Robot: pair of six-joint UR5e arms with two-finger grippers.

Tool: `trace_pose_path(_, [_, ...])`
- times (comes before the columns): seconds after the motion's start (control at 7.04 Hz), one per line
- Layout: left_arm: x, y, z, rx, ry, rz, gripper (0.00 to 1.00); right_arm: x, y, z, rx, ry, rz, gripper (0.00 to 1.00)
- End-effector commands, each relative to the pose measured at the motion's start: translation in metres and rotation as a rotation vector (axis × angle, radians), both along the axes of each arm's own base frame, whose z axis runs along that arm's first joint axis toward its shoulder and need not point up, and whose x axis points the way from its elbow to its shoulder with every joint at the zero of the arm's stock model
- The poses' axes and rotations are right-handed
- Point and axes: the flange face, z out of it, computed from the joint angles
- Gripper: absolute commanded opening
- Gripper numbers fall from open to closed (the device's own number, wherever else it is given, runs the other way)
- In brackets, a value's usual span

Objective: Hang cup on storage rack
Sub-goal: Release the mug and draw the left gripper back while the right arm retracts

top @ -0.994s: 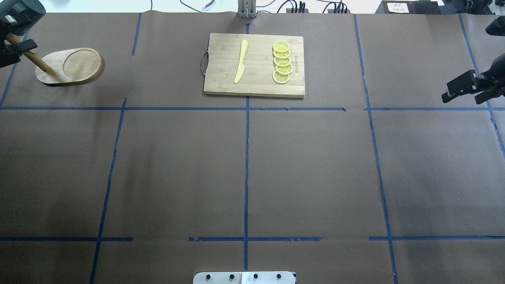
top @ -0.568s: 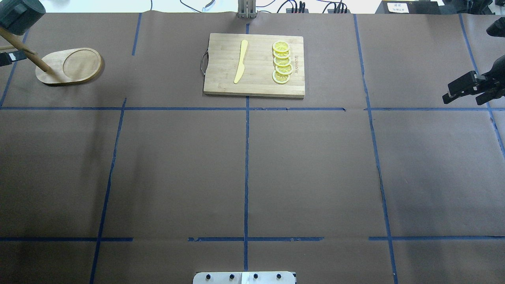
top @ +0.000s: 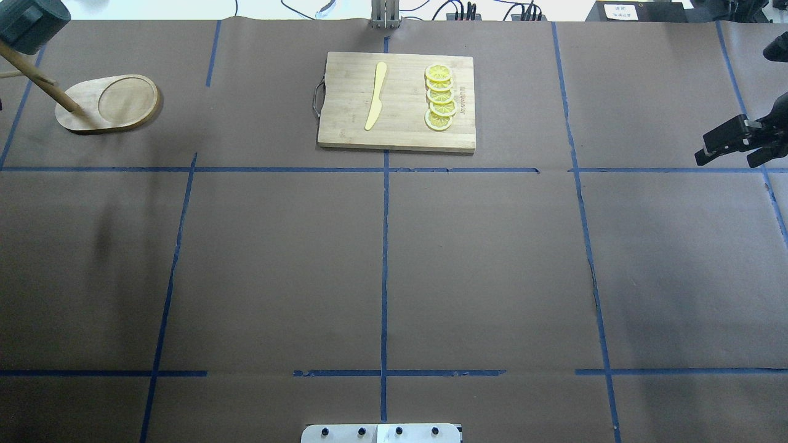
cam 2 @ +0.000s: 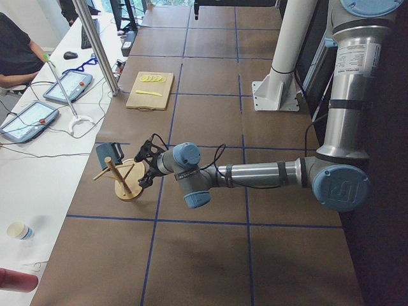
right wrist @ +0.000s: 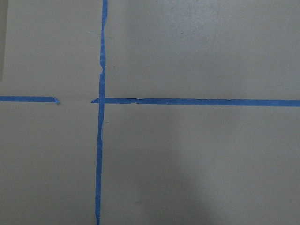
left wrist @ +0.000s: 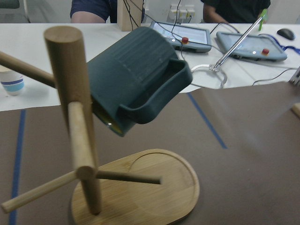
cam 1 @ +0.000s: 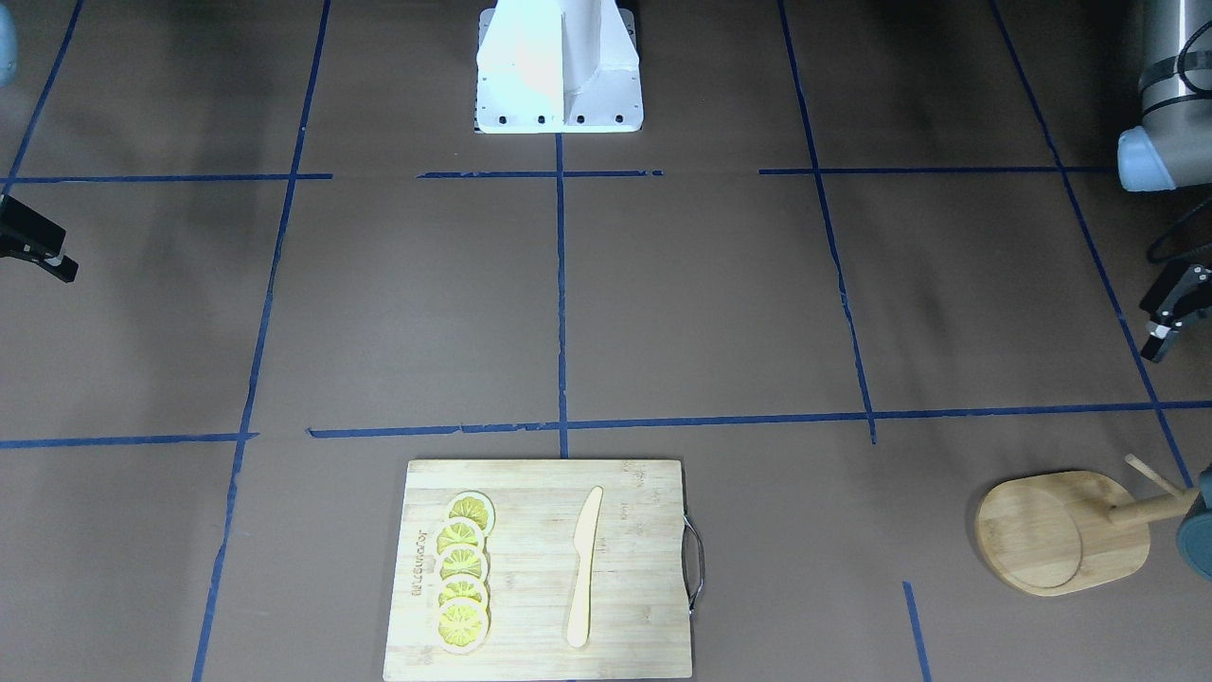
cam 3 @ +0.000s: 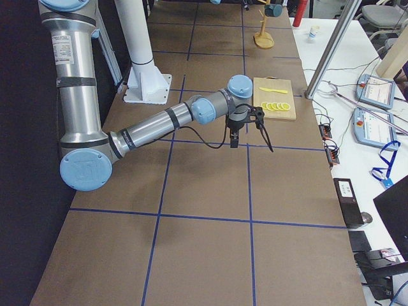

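The dark grey-blue cup hangs by its open end, squarish handle free, on an upper peg of the bamboo storage rack, mouth tilted down. In the overhead view the cup is at the far left corner above the rack's oval base. My left gripper is open and empty, apart from the rack on the robot's side; one of its fingers shows in the front-facing view. My right gripper is open and empty at the far right edge, above bare table.
A rectangular bamboo cutting board with a yellow knife and several lemon slices lies at the back centre. The robot base stands at the near centre. Blue tape lines cross the brown table.
My left gripper has drawn back from the rack and left the overhead view's left edge. The cup stays hanging on the peg. My right gripper has drifted slightly right.
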Motion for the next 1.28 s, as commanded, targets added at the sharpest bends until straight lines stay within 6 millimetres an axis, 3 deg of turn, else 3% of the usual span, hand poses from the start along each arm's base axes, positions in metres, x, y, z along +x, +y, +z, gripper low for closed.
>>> trace_pose_path(0.0, [-0.019,0.001,0.018,-0.12,-0.028,0.104,1.0,0.02,0.003,0.014,-0.021,0.009,0.033,1.0])
trace_pose_path(0.28, [-0.035,-0.002,0.039,-0.149,-0.149,0.189,1.0,0.053,0.01,0.04,0.011,0.029,0.019,1.0])
trace_pose_path(0.57, [-0.057,0.005,0.035,-0.265,-0.118,0.27,1.0,0.069,0.024,0.064,0.018,0.043,-0.003,1.0])
trace_pose_path(0.71, [-0.057,0.009,0.04,-0.281,-0.096,0.33,1.0,0.074,0.028,0.073,0.037,0.05,-0.029,1.0])
trace_pose_path(0.85, [-0.058,0.012,0.036,-0.3,-0.078,0.354,1.0,0.079,0.031,0.08,0.045,0.054,-0.038,1.0])
trace_pose_path(1.14, [-0.083,0.016,0.017,-0.318,-0.098,0.363,1.0,0.08,0.032,0.105,0.018,0.07,-0.046,1.0])
